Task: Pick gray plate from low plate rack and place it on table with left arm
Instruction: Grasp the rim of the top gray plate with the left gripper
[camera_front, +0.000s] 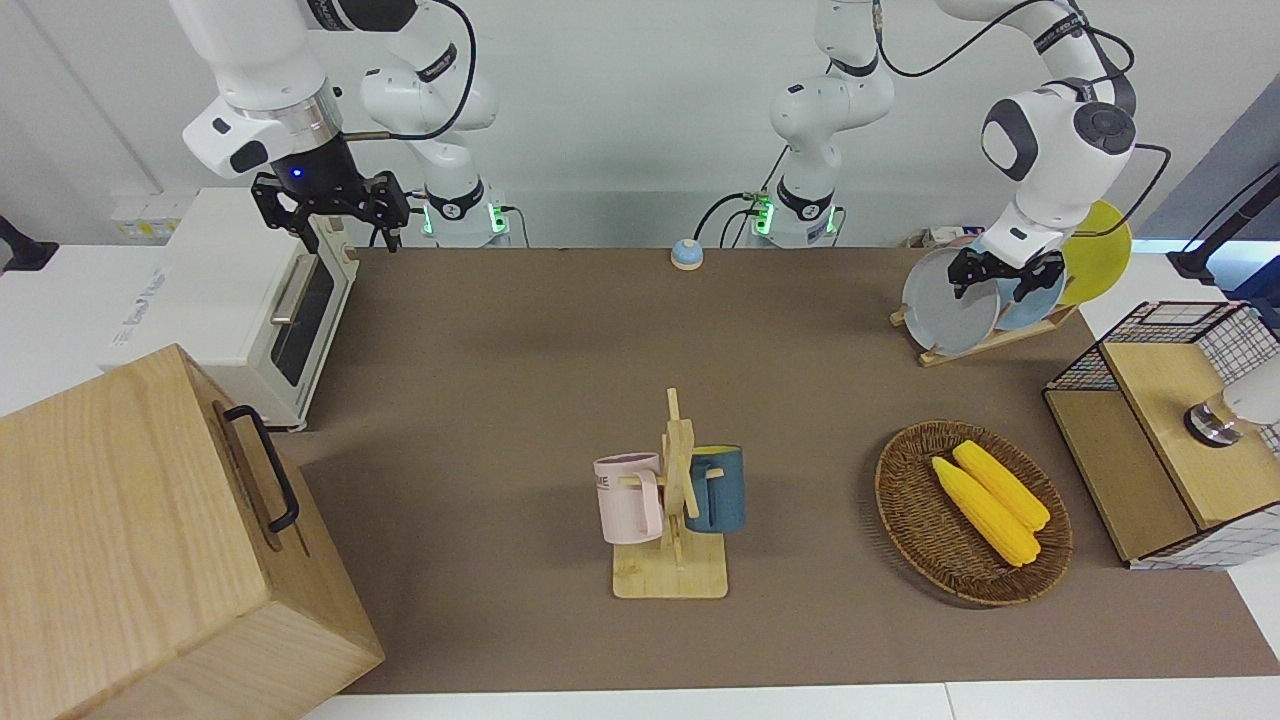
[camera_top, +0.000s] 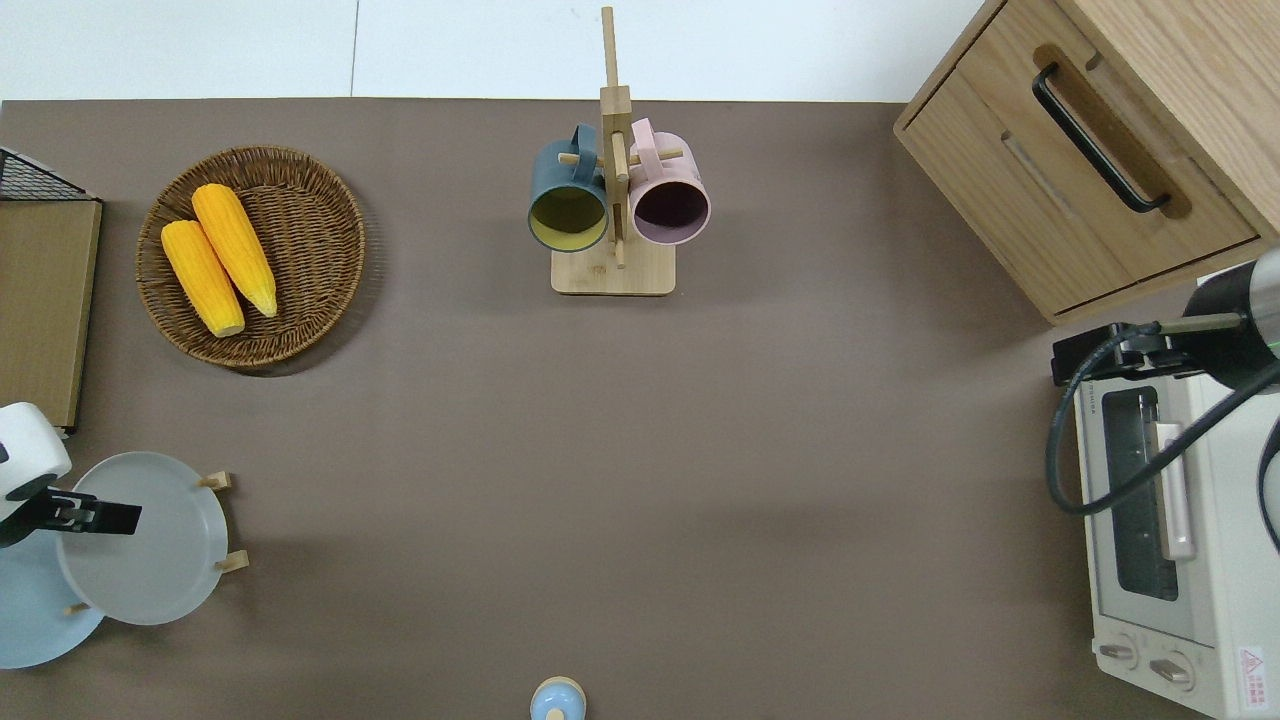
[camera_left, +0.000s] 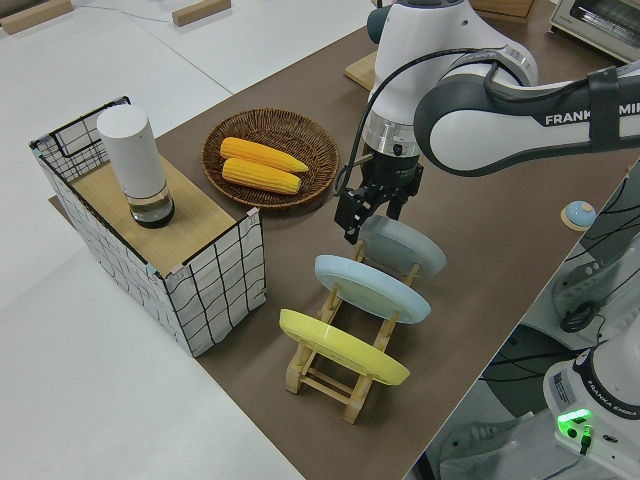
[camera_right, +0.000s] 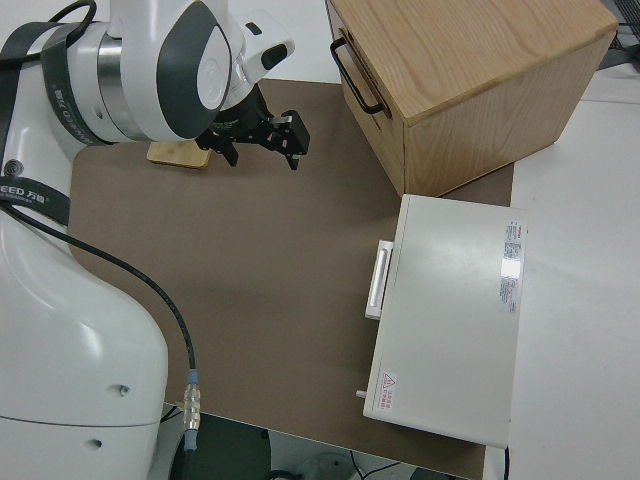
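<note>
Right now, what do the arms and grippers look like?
Both arms are glossy white with dark gray joint caps and black cables. The left arm carries white FRANKA lettering on a dark band. The left gripper and right gripper are black, two-fingered; the right shows a blue light.

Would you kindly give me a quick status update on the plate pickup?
Left gripper open at gray plate rim. Plate in low plate rack, not gripped. Right arm parked. Nothing in the way.
</note>
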